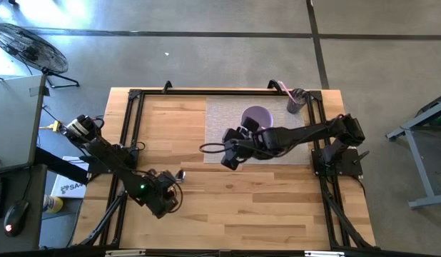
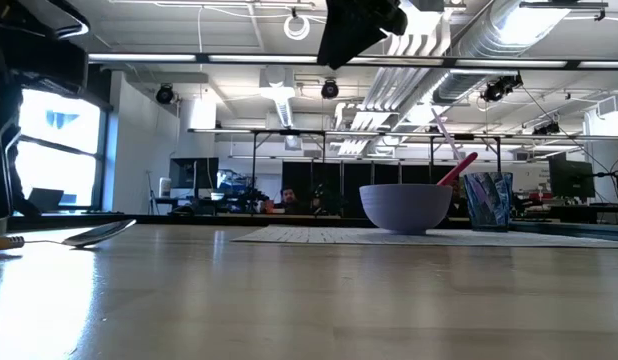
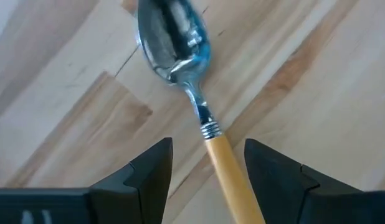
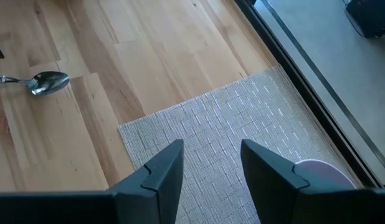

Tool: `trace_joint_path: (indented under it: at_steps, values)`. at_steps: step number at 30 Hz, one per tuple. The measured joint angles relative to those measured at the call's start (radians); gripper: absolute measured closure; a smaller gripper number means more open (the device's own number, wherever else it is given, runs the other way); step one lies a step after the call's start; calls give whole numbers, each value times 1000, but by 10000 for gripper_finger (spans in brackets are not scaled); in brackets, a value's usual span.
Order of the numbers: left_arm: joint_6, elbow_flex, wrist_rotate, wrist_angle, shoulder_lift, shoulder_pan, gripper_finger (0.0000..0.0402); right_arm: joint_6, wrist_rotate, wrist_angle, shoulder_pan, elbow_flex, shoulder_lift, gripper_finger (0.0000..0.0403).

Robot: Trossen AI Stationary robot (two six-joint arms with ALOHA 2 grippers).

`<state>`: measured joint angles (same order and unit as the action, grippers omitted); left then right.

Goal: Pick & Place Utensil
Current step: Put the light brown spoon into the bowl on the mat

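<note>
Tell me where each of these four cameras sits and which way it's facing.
High: overhead, straight down on the table, both arms.
Low: table height, level across to the bowl; an arm overhead.
Left wrist: past the left gripper straddling the spoon.
Right wrist: right gripper over the placemat.
Shared: spoon in every view.

Left hand (image 3: 208,171) low, fingers apart; right hand (image 4: 211,165) raised, fingers parted.

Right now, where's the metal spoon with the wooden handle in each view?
High view: metal spoon with the wooden handle lies on the table, lower left, at the left gripper.
Low view: far left edge, flat on the tabletop.
Left wrist view: centre, handle between the open gripper's fingers.
Right wrist view: upper left.
Shared landmark: lavender bowl on the grey woven placemat.
</note>
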<state>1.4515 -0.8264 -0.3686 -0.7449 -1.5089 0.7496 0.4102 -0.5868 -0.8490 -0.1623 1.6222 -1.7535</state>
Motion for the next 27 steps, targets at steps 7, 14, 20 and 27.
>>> trace_joint_path:
  at_steps: [7,14,20,27]
  values:
    - [-7,56,-10,136,0,4,205,9,-9,0,-9,0,0,249]
    - [-6,75,-12,149,-48,11,205,9,-8,-1,-9,0,0,249]
    - [-18,70,-51,164,-140,20,205,9,-8,-3,-9,0,0,249]
    - [63,70,-84,151,-150,38,270,9,-8,-3,-9,0,0,249]
